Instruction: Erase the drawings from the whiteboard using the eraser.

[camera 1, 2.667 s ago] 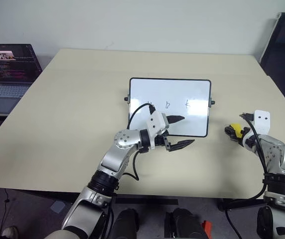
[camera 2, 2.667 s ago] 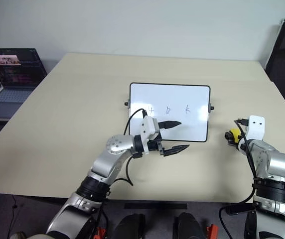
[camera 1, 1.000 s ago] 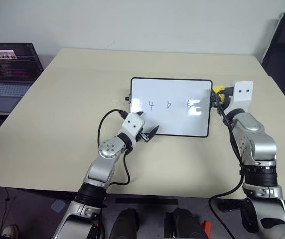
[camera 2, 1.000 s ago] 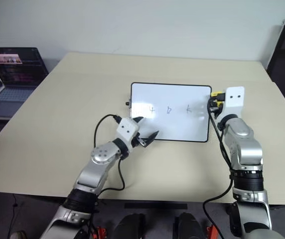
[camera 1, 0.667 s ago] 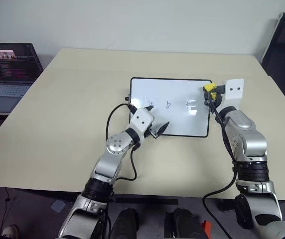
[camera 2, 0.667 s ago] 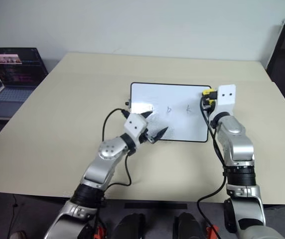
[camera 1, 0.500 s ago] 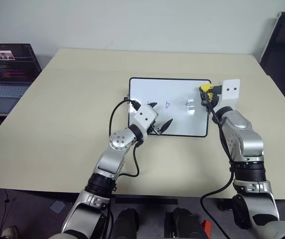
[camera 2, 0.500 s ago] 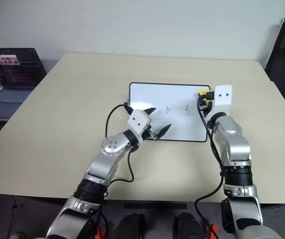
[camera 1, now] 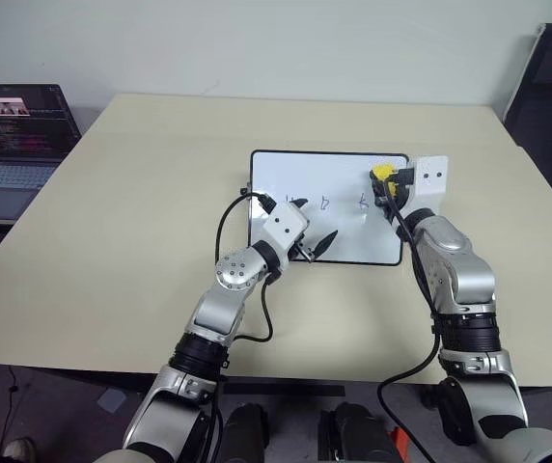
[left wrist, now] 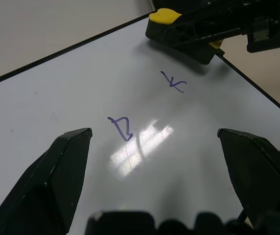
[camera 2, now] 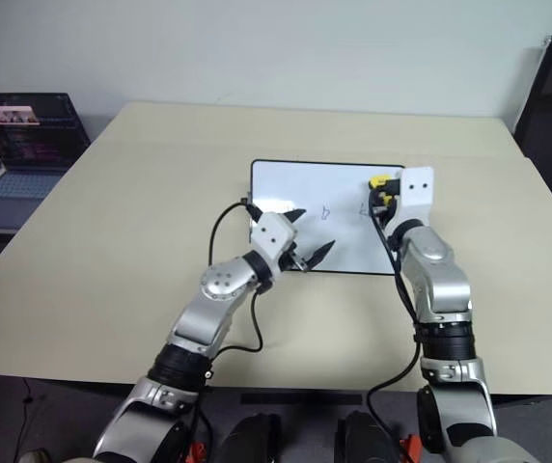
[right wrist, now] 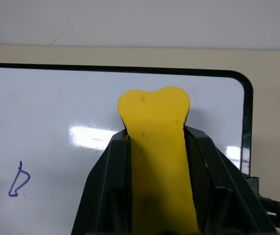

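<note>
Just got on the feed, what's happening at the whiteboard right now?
The right gripper is shut on the yellow eraser and holds it over the right end of the whiteboard, near the rightmost drawing. The left gripper hovers open over the board's left part. The drawings are not yet erased; the middle one is still plain to see.

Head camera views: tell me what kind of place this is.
Probably an office or lab room. A large beige table bearing a small whiteboard stands against a plain white wall, with an open laptop on a side desk.
</note>
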